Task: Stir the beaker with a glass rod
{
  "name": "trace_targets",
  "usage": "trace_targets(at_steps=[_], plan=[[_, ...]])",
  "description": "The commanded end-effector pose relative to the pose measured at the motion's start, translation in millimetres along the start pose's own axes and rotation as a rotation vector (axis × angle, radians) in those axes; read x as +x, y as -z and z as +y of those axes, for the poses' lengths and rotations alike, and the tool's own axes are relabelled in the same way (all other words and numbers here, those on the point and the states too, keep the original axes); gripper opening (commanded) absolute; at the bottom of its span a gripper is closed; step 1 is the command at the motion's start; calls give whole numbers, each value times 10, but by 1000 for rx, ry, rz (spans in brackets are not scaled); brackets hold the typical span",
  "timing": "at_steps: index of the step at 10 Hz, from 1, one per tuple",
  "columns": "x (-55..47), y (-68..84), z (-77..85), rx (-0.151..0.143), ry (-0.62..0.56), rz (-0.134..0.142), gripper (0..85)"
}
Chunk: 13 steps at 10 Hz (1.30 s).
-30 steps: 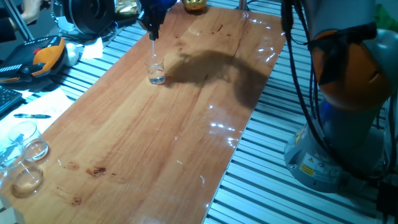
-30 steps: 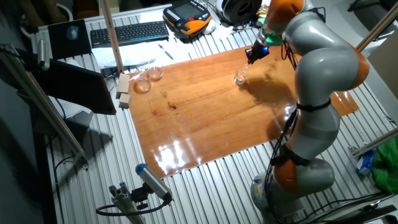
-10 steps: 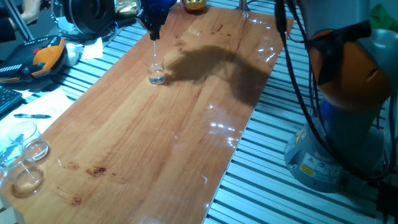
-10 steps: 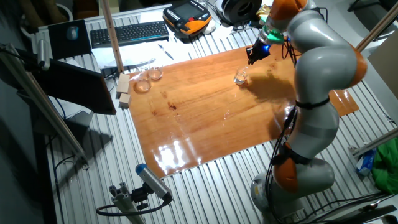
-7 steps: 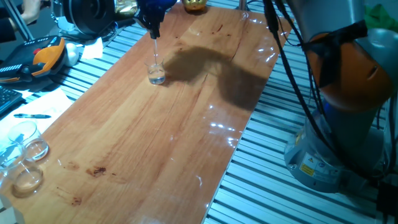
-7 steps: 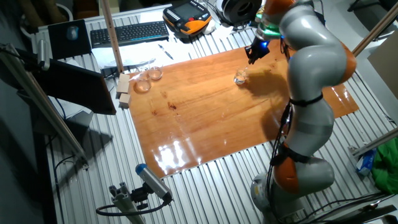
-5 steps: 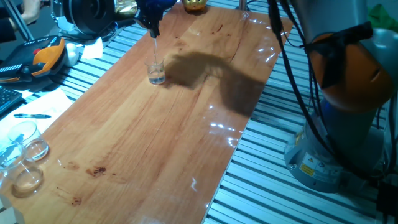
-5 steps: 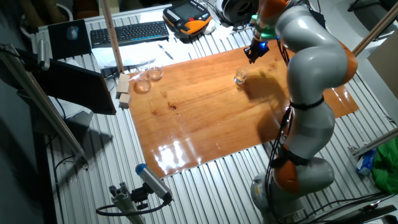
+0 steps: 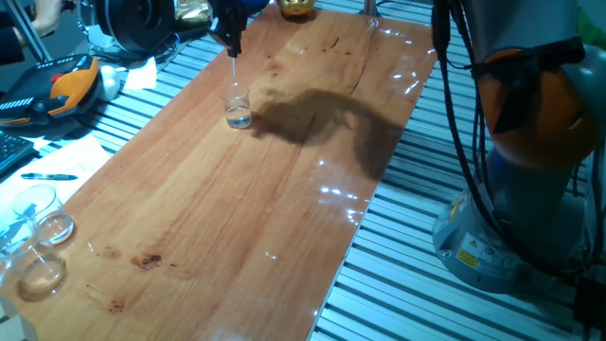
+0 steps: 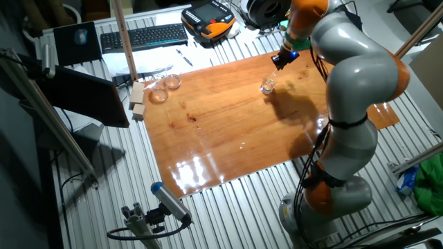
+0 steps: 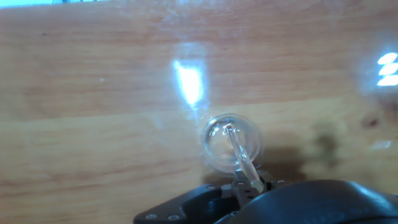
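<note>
The small clear beaker [image 9: 238, 109] stands on the wooden table top [image 9: 246, 208] near its far left edge; it also shows in the other fixed view [image 10: 268, 86] and from above in the hand view [image 11: 231, 142]. My gripper [image 9: 231, 43] hangs right above it, shut on the thin glass rod [image 9: 234, 74]. In the hand view the rod [image 11: 239, 155] runs from my fingers down into the beaker, its tip inside the rim. In the other fixed view my gripper [image 10: 280, 63] is just above and right of the beaker.
Larger glass dishes [image 9: 38, 237] sit at the table's near left corner. A keyboard [image 10: 144, 36], an orange-black handset [image 10: 210, 19] and wooden blocks [image 10: 138, 100] lie off the board. The robot base [image 9: 516, 189] stands to the right.
The arm's upper links and its shadow have shifted only slightly. The gripper stays above the beaker, with the rod shifting only slightly inside it.
</note>
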State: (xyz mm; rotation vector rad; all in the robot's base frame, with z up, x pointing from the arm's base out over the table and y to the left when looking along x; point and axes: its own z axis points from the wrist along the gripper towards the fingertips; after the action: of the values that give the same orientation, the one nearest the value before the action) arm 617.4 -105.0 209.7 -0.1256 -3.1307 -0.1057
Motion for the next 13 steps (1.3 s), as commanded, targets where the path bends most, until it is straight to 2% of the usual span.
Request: trace_targets(at_steps=[1,2,3,5,7,8,9,10,12,13], plan=[[9,-2,6,-134,-181,60,0],[16,-2,5,-142,-205,117,0],[22,0,-4,-115,-184,140,0],[27,38,-25,-2,-85,138,0],[30,61,-31,57,-45,163,0],[25,68,-30,75,-30,161,0],[21,74,-29,83,-10,123,0],[12,83,-22,89,18,54,0],[-10,109,-4,108,69,-54,0],[-11,100,4,22,-6,-65,0]])
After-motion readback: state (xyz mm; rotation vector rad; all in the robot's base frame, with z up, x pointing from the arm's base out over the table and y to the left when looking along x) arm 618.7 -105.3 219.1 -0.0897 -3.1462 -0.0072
